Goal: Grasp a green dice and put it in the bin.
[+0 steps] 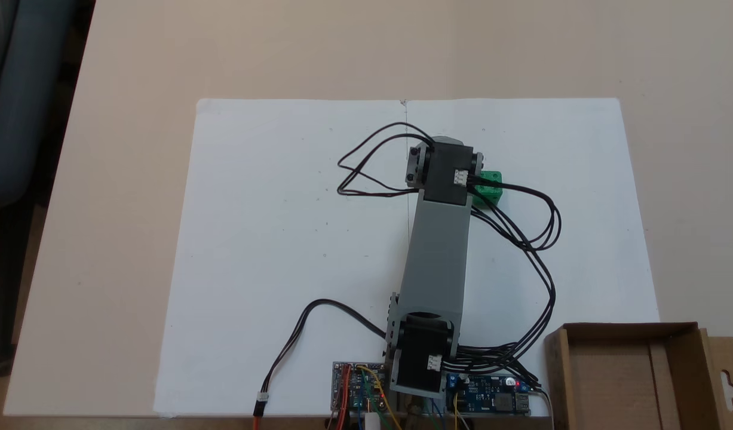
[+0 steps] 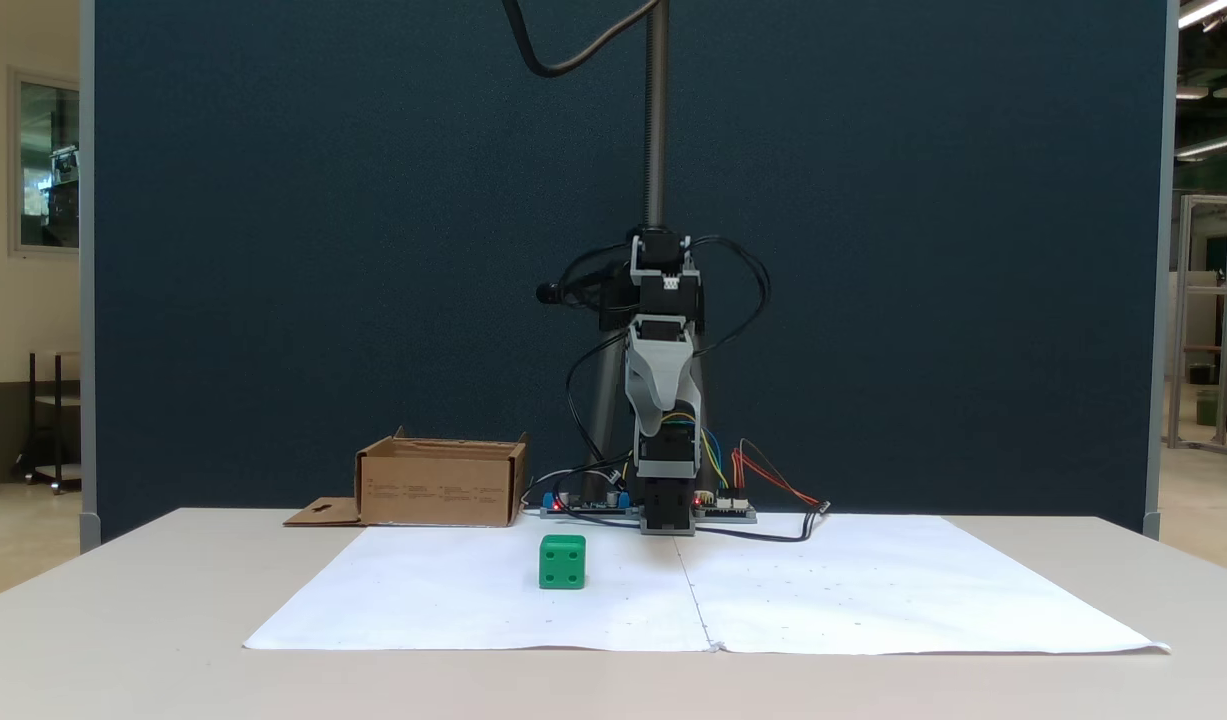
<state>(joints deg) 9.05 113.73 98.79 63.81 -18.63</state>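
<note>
The green dice (image 2: pixel 562 561) rests on the white paper, left of the sheet's centre fold in a fixed view. From above, the green dice (image 1: pixel 490 187) peeks out to the right of the arm's wrist, partly covered by black cables. The bin (image 2: pixel 440 492), a low brown cardboard box, stands at the back left beside the arm's base; from above the bin (image 1: pixel 611 382) sits at the bottom right. My gripper (image 2: pixel 653 425) hangs pointing down, high above the table and beside the dice. Its jaws overlap, so their state is unclear.
White paper (image 1: pixel 270 251) covers the middle of the beige table (image 1: pixel 133 60). Circuit boards (image 1: pixel 491 394) and coloured wires lie at the arm's base. Black cables (image 1: pixel 539 239) loop out on both sides of the arm. A dark partition (image 2: pixel 273 250) stands behind the table.
</note>
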